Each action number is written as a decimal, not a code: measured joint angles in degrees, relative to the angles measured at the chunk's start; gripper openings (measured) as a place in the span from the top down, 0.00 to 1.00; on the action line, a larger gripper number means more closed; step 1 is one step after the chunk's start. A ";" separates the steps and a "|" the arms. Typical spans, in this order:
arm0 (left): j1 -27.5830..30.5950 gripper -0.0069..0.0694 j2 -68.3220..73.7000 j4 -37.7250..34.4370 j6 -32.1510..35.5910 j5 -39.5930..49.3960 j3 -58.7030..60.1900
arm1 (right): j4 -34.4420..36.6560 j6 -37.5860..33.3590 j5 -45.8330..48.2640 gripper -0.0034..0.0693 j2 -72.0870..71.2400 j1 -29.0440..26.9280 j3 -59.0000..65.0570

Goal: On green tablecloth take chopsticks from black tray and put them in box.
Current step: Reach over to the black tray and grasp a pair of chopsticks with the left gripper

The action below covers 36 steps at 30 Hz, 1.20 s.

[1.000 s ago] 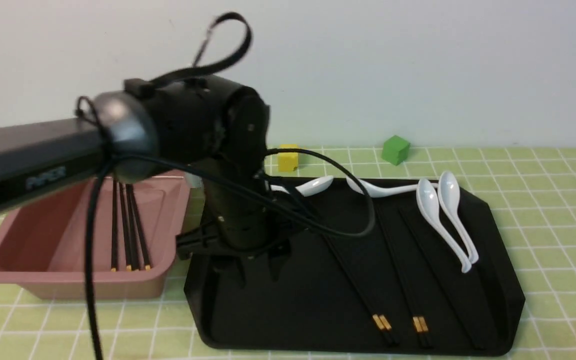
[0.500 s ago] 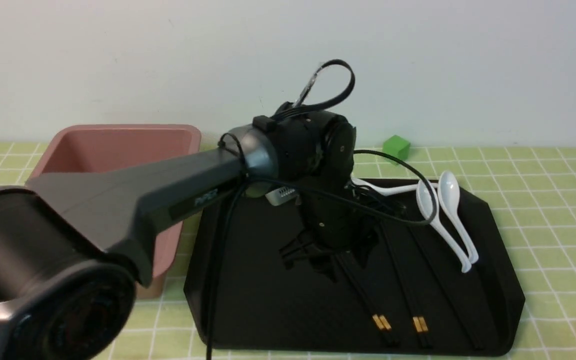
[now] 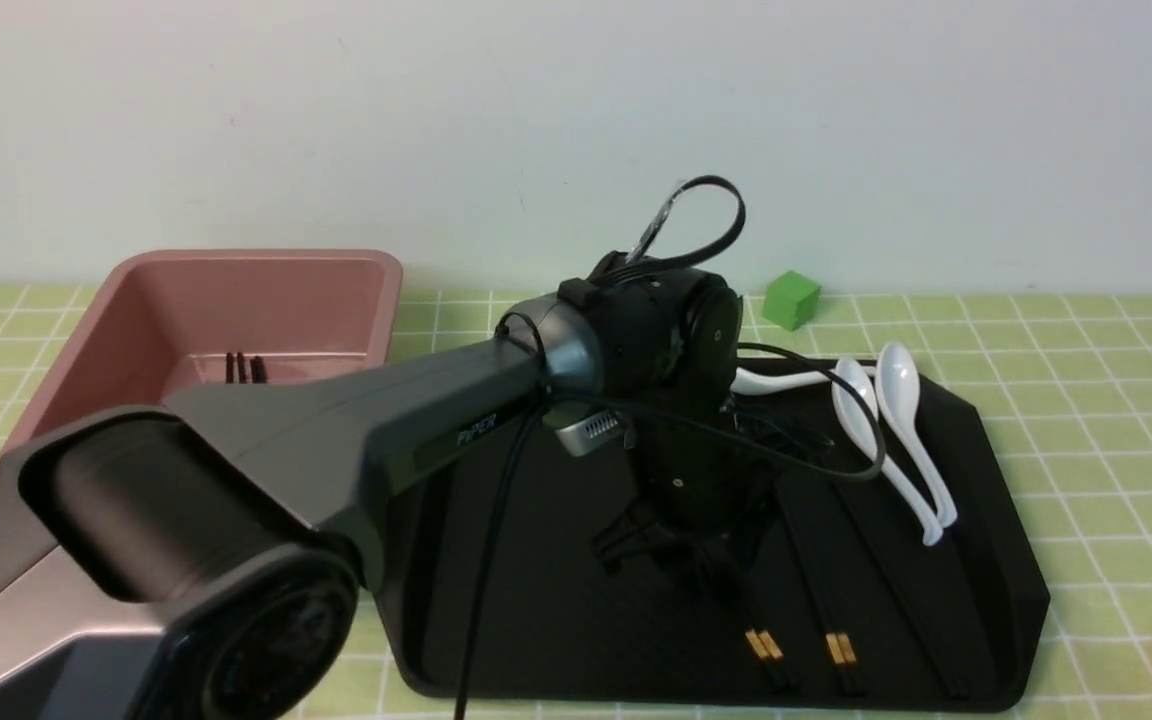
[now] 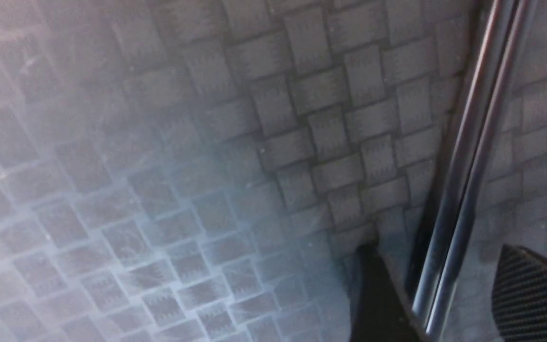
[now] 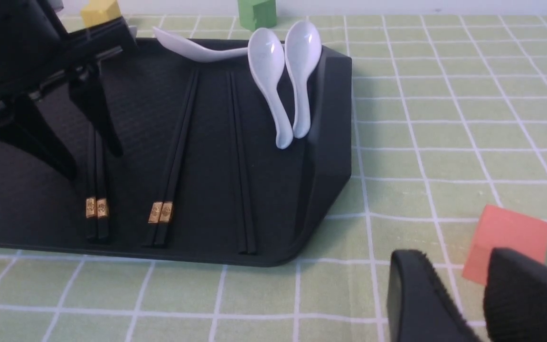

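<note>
Left tool (image 4: 437, 256): fingers spread, straddling a chopsticks pair (image 4: 475, 142) on the black tray (image 4: 159, 166). Expect light, stiff, slippery sticks; grip both together near mid-length.

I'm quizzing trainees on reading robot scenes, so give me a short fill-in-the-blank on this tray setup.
1. The left gripper is ____, straddling one chopstick pair.
2. ____ chopstick pairs lie on the black tray.
3. The box is ____ in colour.
4. The spoons are ____.
Missing words: open; three; pink; white.
</note>
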 joint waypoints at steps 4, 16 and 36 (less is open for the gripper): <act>0.00 0.48 0.30 -0.47 1.18 2.10 -0.47 | 0.00 0.00 0.00 0.62 0.00 0.00 0.00; 0.00 0.71 0.36 -0.46 3.12 7.34 -0.47 | -0.06 0.00 0.00 0.62 0.00 0.00 0.00; 0.00 0.75 -2.59 4.00 13.07 9.94 -0.63 | -0.06 0.00 0.00 0.62 0.00 0.00 0.00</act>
